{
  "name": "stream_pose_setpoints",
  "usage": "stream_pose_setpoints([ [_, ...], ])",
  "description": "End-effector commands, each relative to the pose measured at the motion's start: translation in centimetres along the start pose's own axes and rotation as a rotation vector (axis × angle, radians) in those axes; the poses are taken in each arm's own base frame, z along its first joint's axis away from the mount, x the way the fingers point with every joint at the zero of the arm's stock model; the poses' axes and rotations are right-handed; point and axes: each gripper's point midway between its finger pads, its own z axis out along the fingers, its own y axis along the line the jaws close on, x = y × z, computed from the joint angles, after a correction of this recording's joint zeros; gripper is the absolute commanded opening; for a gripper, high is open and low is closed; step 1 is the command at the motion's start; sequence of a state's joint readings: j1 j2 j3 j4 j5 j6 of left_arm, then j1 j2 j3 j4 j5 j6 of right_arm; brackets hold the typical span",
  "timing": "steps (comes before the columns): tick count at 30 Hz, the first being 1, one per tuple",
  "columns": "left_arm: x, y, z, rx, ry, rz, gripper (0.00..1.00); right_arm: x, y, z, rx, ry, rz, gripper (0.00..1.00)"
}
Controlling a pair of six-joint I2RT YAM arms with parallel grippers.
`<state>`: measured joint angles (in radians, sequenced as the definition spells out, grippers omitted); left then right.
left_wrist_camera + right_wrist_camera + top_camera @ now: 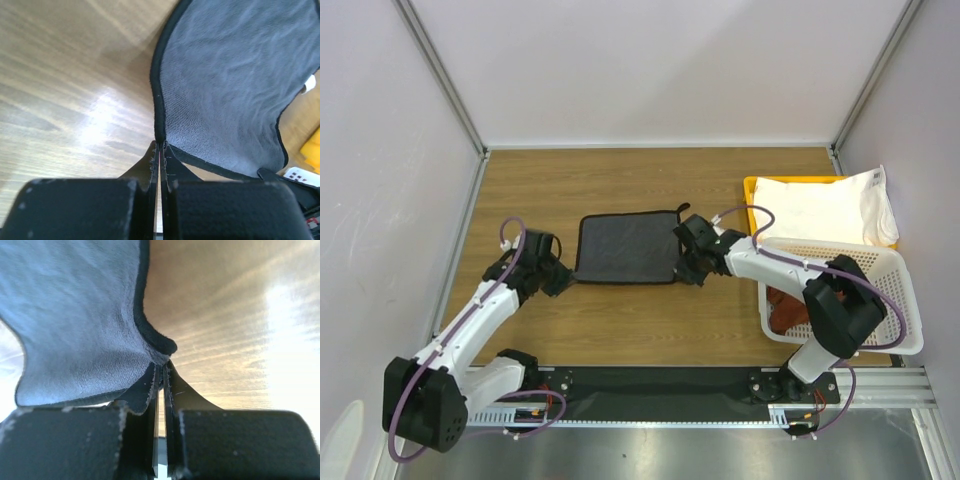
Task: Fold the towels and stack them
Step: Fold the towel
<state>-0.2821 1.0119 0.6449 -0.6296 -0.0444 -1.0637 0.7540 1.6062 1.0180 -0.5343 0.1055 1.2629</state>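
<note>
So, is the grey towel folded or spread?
Spread: the grey towel lies flat, its near corners pinched by the left fingers and right fingers.

The left arm (470,320) rises from its base at the near edge, toward the left corner, and slants away and inward over the worktop. The left gripper (560,281) points right, its jaws pressed together on the near-left corner of a dark grey cloth with black edging (625,247). The right arm (770,265) bends at an elbow near the right edge and reaches leftward. The right gripper (686,268) is clamped on the cloth's near-right corner.
</note>
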Motion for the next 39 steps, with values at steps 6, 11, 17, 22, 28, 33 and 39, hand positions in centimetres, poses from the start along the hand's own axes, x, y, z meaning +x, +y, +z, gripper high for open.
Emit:
stream_pose_setpoints([
  [6, -3.9, -3.9, -0.5, 0.018, -0.101, -0.051, 0.0, -5.2, 2.0, -1.5, -0.012, -0.019, -0.086, 0.0],
  [11, -5.6, -5.7, -0.6, 0.032, -0.139, -0.085, 0.0, -7.5, 3.6, -1.4, -0.009, -0.018, -0.138, 0.0],
  [17, -6.5, -7.1, 0.9, 0.014, -0.133, -0.107, 0.0, -10.8, 5.6, -0.7, -0.034, -0.025, -0.133, 0.0],
  [22, -7.3, -8.3, 1.8, 0.011, -0.134, -0.111, 0.0, -12.6, 6.3, 0.4, -0.04, -0.001, -0.128, 0.0],
  [28, -8.2, -8.9, 2.5, 0.0, -0.139, -0.116, 0.0, -13.6, 8.0, 0.6, -0.068, -0.012, -0.147, 0.0],
  [33, -9.0, -8.9, 2.9, -0.009, -0.144, -0.131, 0.0, -14.7, 8.7, 0.7, -0.077, -0.042, -0.176, 0.0],
  [39, -9.8, -9.4, 3.0, -0.01, -0.153, -0.136, 0.0, -15.9, 9.7, 0.6, -0.082, -0.074, -0.235, 0.0],
])
